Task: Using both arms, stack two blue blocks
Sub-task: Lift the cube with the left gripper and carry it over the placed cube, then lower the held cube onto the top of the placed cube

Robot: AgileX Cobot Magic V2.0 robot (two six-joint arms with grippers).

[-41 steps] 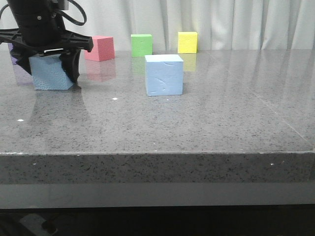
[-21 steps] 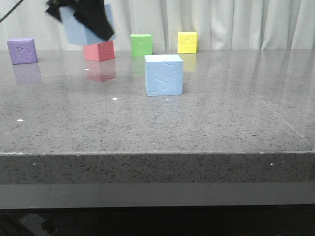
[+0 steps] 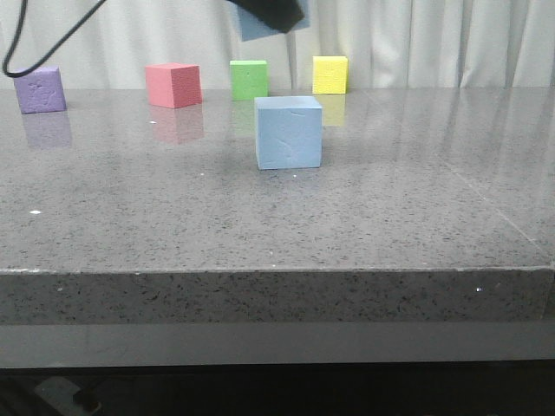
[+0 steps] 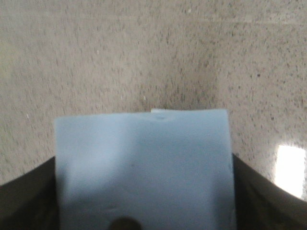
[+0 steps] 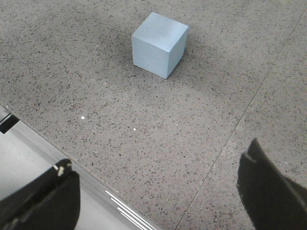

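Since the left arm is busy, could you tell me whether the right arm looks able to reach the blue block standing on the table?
Probably yes: the right gripper is open and empty, and nothing lies between it and the blue block on the table.

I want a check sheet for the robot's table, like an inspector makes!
Surface: speckled grey stone table, glossy.
Job's things: light-blue foam cube on the table; second light-blue foam cube held high in the air.
Clutter: purple cube, pink cube, green cube, yellow cube at the back.
Grippers: left gripper shut on held cube; right gripper open.
Cables: black cable, upper left.
Surroundings: white curtain.
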